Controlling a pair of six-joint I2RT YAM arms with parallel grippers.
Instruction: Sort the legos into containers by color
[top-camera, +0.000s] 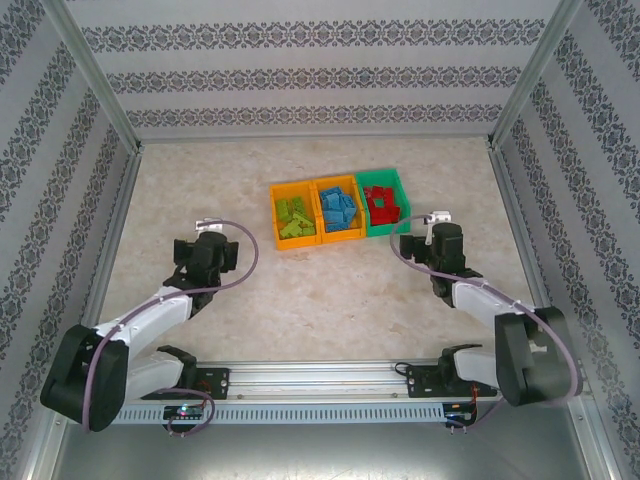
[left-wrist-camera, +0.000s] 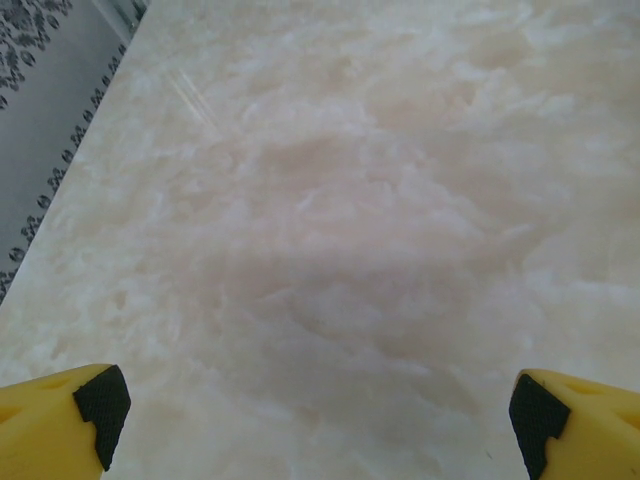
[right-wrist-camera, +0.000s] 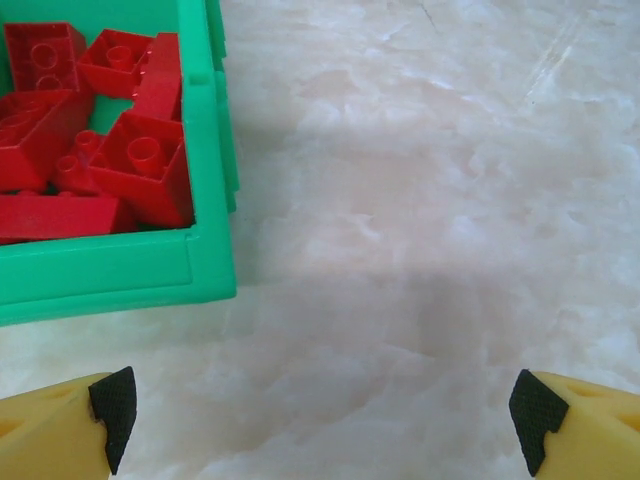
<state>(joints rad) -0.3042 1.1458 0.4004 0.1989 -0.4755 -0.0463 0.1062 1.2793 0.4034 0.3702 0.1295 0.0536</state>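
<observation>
Hovering wide open and empty over the pale marbled surface (left-wrist-camera: 330, 200), the left tool (left-wrist-camera: 320, 415) and the right tool (right-wrist-camera: 325, 415) seemingly had nothing left to carry; lime-green studded plastic legos (top-camera: 294, 220) filled one orange plastic bin (top-camera: 274, 212); blue legos (top-camera: 339, 208) the next orange bin (top-camera: 342, 237); red legos (right-wrist-camera: 140, 160) the green plastic bin (right-wrist-camera: 120, 270).

Pale marbled table (top-camera: 300, 300) bears row of bins: left orange bin (top-camera: 298, 244), middle orange bin (top-camera: 342, 237), green bin (top-camera: 388, 230)
</observation>
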